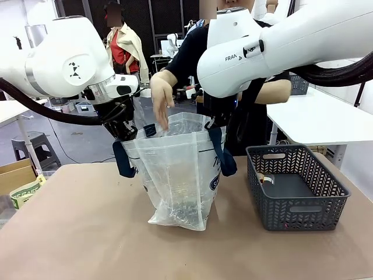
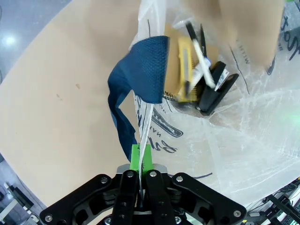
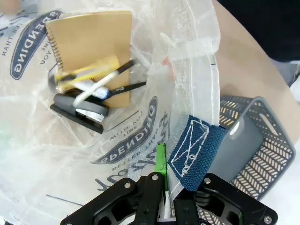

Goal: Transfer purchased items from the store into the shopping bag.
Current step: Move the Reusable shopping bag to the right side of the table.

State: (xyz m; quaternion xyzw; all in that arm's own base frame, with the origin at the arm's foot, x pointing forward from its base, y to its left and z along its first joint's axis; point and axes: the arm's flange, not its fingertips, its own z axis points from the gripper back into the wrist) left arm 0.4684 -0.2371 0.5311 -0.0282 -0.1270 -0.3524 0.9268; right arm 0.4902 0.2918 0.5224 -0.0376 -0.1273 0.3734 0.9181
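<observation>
The shopping bag [image 1: 175, 175] stands upright mid-table, its mouth stretched wide. My left gripper [image 1: 125, 133] is shut on the bag's left rim and my right gripper [image 1: 217, 119] on its right rim. A person's hand [image 1: 162, 102] reaches down into the opening. In the left wrist view my left gripper [image 2: 140, 161] pinches the thin plastic edge beside a navy strap [image 2: 140, 70]. In the right wrist view my right gripper [image 3: 161, 173] clamps the rim next to the other strap [image 3: 197, 150]. Inside the bag lie purchased items: a kraft spiral notebook [image 3: 89, 42], pens and a black stapler [image 3: 77, 110].
The store, a dark grey lattice basket [image 1: 303, 207], sits on the table to the right of the bag, with a small item [image 1: 265, 179] in its far left corner. A white table [image 1: 315, 116] stands behind it. A cardboard box [image 1: 17, 175] is off the left edge.
</observation>
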